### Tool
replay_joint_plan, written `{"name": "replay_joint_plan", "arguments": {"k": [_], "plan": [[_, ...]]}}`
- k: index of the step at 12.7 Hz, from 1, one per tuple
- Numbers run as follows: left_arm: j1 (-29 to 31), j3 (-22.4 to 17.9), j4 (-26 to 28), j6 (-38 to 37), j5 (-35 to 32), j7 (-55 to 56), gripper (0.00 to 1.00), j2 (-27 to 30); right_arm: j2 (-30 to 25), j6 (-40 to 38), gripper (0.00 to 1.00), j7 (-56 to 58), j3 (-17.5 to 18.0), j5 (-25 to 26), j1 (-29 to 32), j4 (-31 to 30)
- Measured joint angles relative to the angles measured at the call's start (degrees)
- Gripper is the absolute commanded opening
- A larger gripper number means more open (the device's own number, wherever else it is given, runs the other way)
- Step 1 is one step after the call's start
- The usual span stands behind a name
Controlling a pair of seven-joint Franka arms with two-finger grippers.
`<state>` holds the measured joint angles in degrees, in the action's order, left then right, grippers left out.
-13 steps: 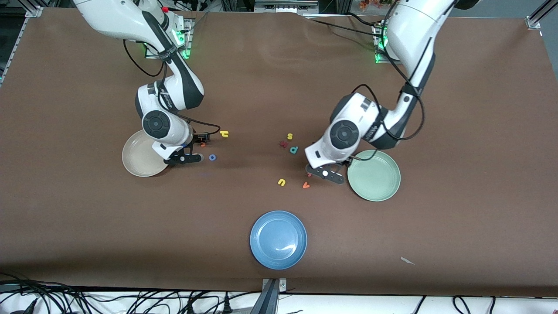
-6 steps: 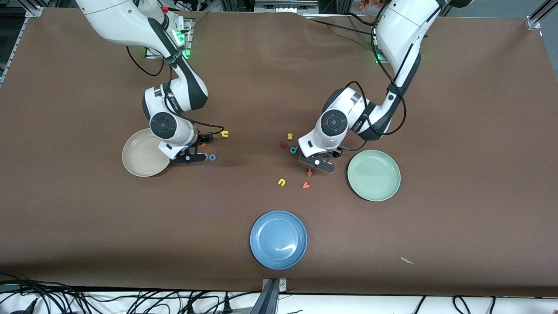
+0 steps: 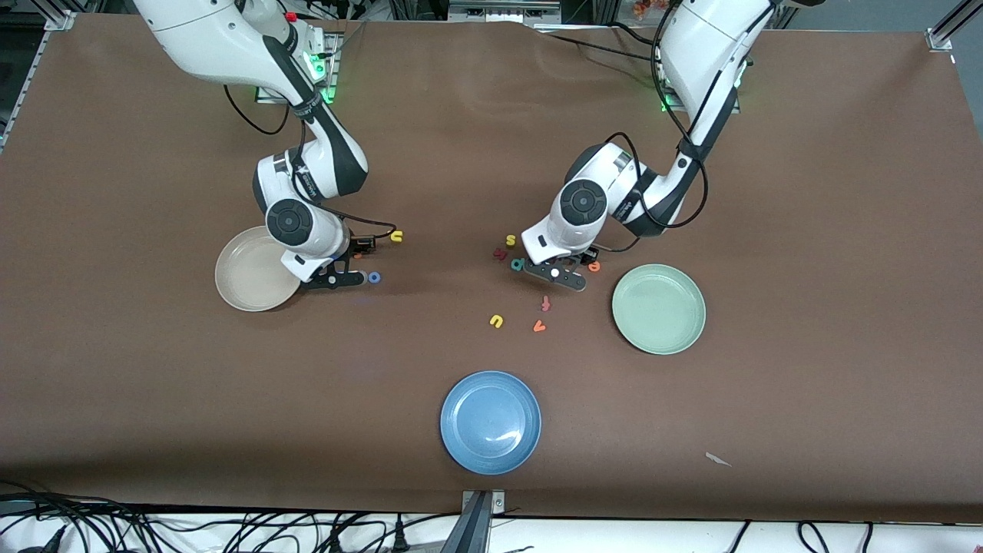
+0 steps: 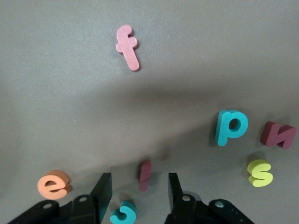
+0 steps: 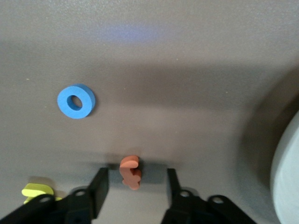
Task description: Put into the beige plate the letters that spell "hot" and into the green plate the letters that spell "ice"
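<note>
within the last second the left gripper (image 4: 135, 198) had moved off the green plate (image 3: 659, 309) to straddle the dark red i (image 4: 144, 175), while the right gripper (image 5: 135, 189) bracketed the orange t (image 5: 130, 171) beside the beige plate (image 3: 253, 270), both jaws parted, narrowing, gripping nothing yet.

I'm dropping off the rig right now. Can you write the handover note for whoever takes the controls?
Left gripper: open, low over the table, fingers either side of the dark red i, not yet gripping. The teal c and orange e lie right beside it.
Right gripper: open, astride the orange t, not yet closed. The blue o and yellow h lie close by on the table.
Done: nothing placed. The beige plate and green plate are both empty.
Left: h, o, t into beige; i, c, e into green.
</note>
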<state>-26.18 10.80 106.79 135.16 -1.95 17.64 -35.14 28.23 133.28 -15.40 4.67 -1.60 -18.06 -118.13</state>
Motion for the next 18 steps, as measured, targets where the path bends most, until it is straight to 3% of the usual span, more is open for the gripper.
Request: {"name": "replay_joint_plan", "arguments": {"k": [2,4,7,10,12,16,17,18], "plan": [[0.0,0.0,1.9,2.5,0.0,0.0,0.16,0.0,0.0,0.0,0.25,0.0,0.0,0.0,0.0,0.0],[0.1,-0.1,2.4,2.9,0.0,0.1,0.00,0.3,0.1,0.0,0.15,0.0,0.0,0.0,0.0,0.0],[0.1,0.0,2.4,2.9,0.0,0.1,0.00,0.6,0.0,0.0,0.00,0.0,0.0,0.0,0.0,0.0],[1.2,-0.3,2.0,1.6,0.0,0.1,0.00,2.4,-0.1,0.1,0.00,-0.6,0.0,0.0,0.0,0.2],[4.7,-0.4,-0.5,-4.6,0.0,-2.2,0.00,4.5,-1.0,-0.7,0.00,-0.7,-0.1,0.0,0.1,1.2],[12.8,-0.6,-3.8,-11.4,-0.1,-13.4,0.00,6.1,-5.1,-14.4,0.00,-0.2,-4.3,0.0,0.3,7.4],[14.6,-0.7,-3.7,-11.4,-0.1,-15.5,0.09,5.9,-5.7,-16.2,0.00,0.7,-5.9,0.0,0.5,8.2],[15.9,-0.7,-3.7,-11.4,-0.1,-16.9,0.25,5.6,-5.8,-16.9,0.00,2.1,-7.7,0.0,0.6,8.4]]}}
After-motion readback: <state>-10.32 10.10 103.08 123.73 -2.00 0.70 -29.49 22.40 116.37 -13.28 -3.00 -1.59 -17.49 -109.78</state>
